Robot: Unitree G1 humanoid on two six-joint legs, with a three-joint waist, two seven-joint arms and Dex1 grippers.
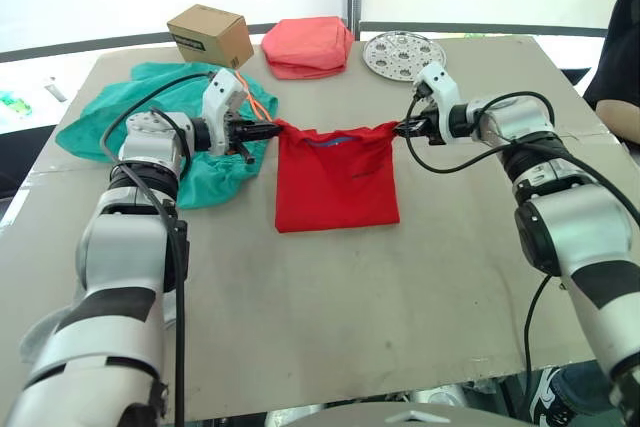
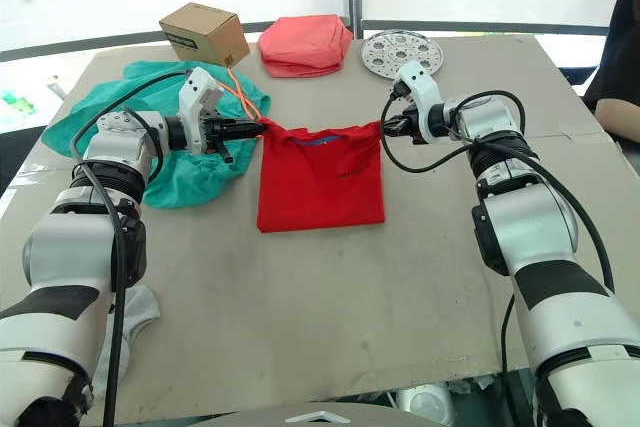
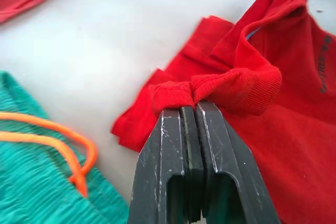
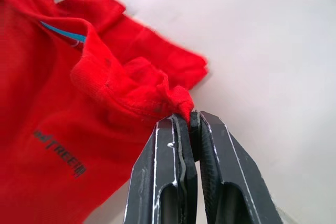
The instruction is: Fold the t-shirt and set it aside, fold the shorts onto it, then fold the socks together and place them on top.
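The red t-shirt (image 1: 335, 179) lies folded into a narrow rectangle at the table's middle, its far edge lifted and stretched between both grippers. My left gripper (image 1: 274, 130) is shut on the t-shirt's far left corner (image 3: 173, 95). On the opposite side, my right gripper (image 1: 399, 129) is shut on the far right corner (image 4: 181, 100). The teal shorts (image 1: 130, 117) with an orange drawstring (image 1: 258, 102) lie crumpled at the left, under my left arm. A light grey sock (image 2: 135, 312) lies partly hidden by my left forearm near the left edge.
A brown cardboard box (image 1: 210, 35), a folded salmon-pink cloth (image 1: 307, 46) and a round perforated metal disc (image 1: 404, 55) sit along the table's far edge (image 1: 470, 42). A person's dark sleeve (image 1: 622, 57) shows at the right.
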